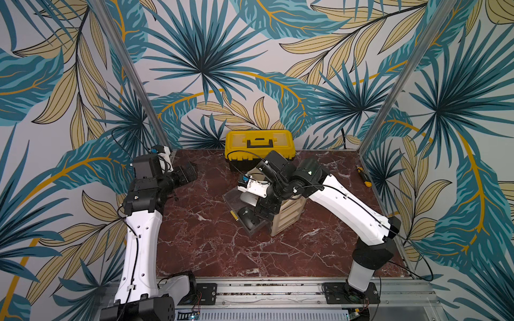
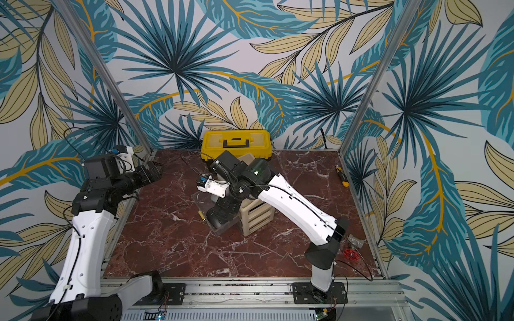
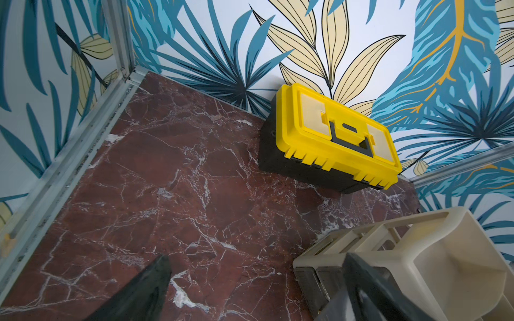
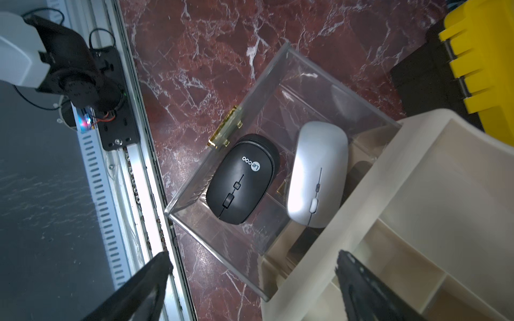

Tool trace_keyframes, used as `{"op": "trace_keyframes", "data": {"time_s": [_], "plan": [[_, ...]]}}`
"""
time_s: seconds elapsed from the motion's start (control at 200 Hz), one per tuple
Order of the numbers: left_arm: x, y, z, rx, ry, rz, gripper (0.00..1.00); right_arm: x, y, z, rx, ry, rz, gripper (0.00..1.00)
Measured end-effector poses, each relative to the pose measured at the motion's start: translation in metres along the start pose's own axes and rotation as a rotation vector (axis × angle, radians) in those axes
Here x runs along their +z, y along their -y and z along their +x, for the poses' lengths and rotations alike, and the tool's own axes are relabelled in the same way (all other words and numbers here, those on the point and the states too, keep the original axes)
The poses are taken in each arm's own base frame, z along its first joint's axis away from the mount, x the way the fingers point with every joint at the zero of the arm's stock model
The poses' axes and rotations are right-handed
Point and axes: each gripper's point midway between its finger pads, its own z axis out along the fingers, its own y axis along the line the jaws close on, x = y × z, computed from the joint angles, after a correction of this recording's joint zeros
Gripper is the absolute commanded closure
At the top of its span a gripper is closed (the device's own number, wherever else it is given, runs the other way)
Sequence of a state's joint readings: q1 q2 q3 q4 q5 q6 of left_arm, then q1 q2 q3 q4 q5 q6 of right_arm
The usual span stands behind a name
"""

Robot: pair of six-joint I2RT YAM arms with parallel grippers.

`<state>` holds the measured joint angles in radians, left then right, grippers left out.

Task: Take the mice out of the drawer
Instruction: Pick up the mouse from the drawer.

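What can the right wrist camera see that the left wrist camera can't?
Only the right wrist view shows the black mouse and the silver mouse, lying side by side in the pulled-out clear drawer. Only the left wrist view shows the black handle on top of the yellow toolbox. Both views show the marble table, the beige drawer cabinet and the yellow toolbox, though the right wrist view catches only a corner of it.

Black mouse (image 4: pixel 243 179): matte, white logo. Silver-grey mouse (image 4: pixel 317 173). Drawer (image 4: pixel 281 105): clear, gold handle. Cabinet (image 4: pixel 434 178): cream. Toolbox (image 3: pixel 333 133): yellow lid, black base. Tabletop (image 1: pixel 222 250): dark red marble, white veins. Walls (image 1: pixel 250 55): teal-and-beige leaf print.
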<state>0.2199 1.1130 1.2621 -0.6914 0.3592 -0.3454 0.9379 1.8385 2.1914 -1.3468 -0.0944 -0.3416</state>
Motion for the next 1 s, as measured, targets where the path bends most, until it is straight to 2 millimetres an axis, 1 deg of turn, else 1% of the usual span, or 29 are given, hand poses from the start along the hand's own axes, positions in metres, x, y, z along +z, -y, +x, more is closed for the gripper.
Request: {"op": "trace_keyframes", "data": {"time_s": [0.05, 0.225, 0.356, 0.501, 0.636, 0.766, 0.856, 0.926, 1.002], "plan": [[0.002, 0.001, 0.002, -0.005, -0.005, 0.019, 0.0, 0.006, 0.0, 0.001, -0.01, -0.016, -0.006, 0.1], [0.009, 0.003, 0.012, -0.011, -0.031, 0.066, 0.0, 0.03, 0.001, 0.002, -0.022, -0.063, -0.026, 0.11], [0.012, 0.004, 0.016, -0.01, -0.037, 0.086, 0.0, 0.041, 0.0, 0.001, -0.026, -0.076, -0.047, 0.12], [0.019, 0.005, 0.021, -0.02, -0.04, 0.121, 0.0, 0.048, -0.004, 0.001, -0.028, -0.088, -0.062, 0.13], [0.037, 0.001, 0.036, -0.08, -0.071, 0.167, 0.0, 0.05, -0.007, 0.0, -0.031, -0.09, -0.071, 0.14], [0.059, -0.004, 0.059, -0.123, -0.125, 0.176, 0.0, 0.053, -0.009, 0.0, -0.031, -0.098, -0.078, 0.17], [0.066, 0.005, 0.069, -0.105, -0.15, 0.186, 0.0, 0.061, -0.01, 0.002, -0.026, -0.117, -0.083, 0.22], [0.067, 0.015, 0.07, -0.085, -0.146, 0.208, 0.0, 0.067, -0.009, 0.004, -0.02, -0.133, -0.086, 0.27], [0.068, 0.02, 0.067, -0.074, -0.134, 0.225, 0.0, 0.074, -0.009, 0.006, -0.013, -0.149, -0.089, 0.28]]}}
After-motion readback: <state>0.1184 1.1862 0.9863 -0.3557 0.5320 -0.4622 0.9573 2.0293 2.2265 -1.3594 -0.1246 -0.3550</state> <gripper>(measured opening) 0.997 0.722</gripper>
